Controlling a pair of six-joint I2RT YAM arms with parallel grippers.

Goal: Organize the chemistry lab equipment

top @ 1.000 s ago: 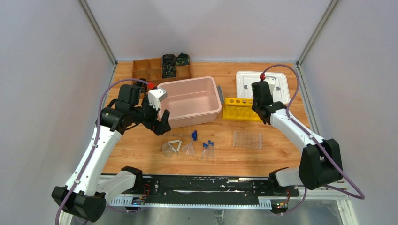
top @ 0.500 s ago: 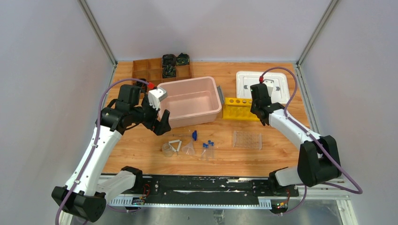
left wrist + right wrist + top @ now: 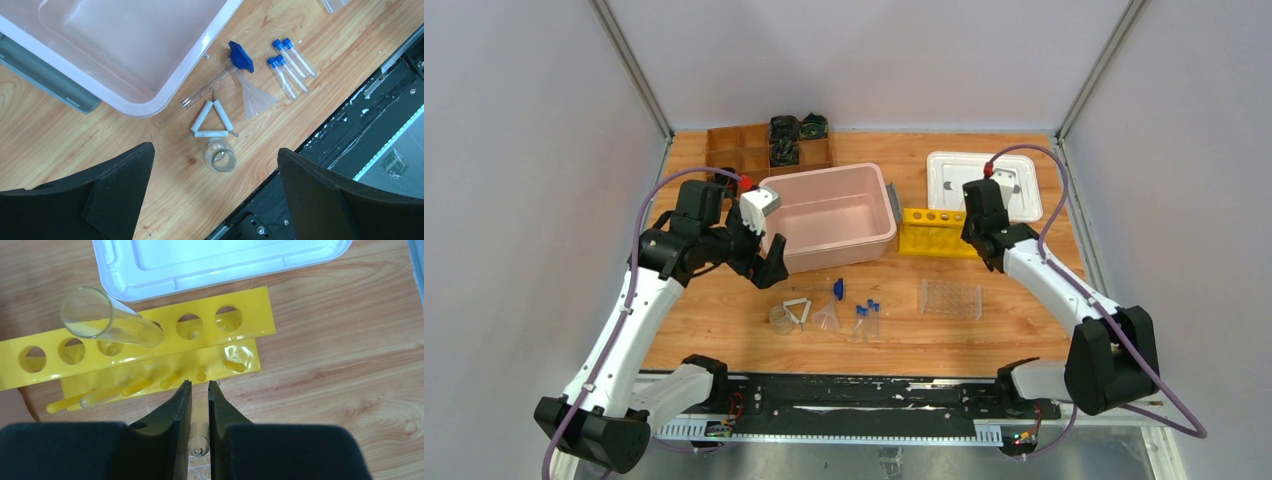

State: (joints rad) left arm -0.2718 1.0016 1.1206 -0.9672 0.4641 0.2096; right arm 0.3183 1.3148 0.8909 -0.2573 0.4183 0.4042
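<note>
My right gripper point(image 3: 200, 385) is shut on a clear tube point(image 3: 199, 435) and hovers just in front of the yellow holed rack point(image 3: 150, 335), near its right end point(image 3: 934, 232). Another clear tube point(image 3: 112, 317) stands tilted in a rack hole. My left gripper point(image 3: 215, 165) is open wide and high above the small beaker point(image 3: 220, 156), the white wire triangle point(image 3: 210, 122), the funnel point(image 3: 255, 97), the blue-tipped rod point(image 3: 241, 56) and the blue-capped tubes point(image 3: 290, 67). The clear rectangular tray point(image 3: 950, 297) lies in front of the rack.
The pink bin point(image 3: 829, 215) sits mid-table, with its rim close to the rod. Its white lid point(image 3: 215, 260) lies behind the rack. A brown compartment box point(image 3: 769, 148) holding dark items stands at the back left. The black base rail point(image 3: 864, 395) runs along the near edge.
The right gripper has drifted slightly to the right by the rack, still holding its tube. The left arm has not moved.
</note>
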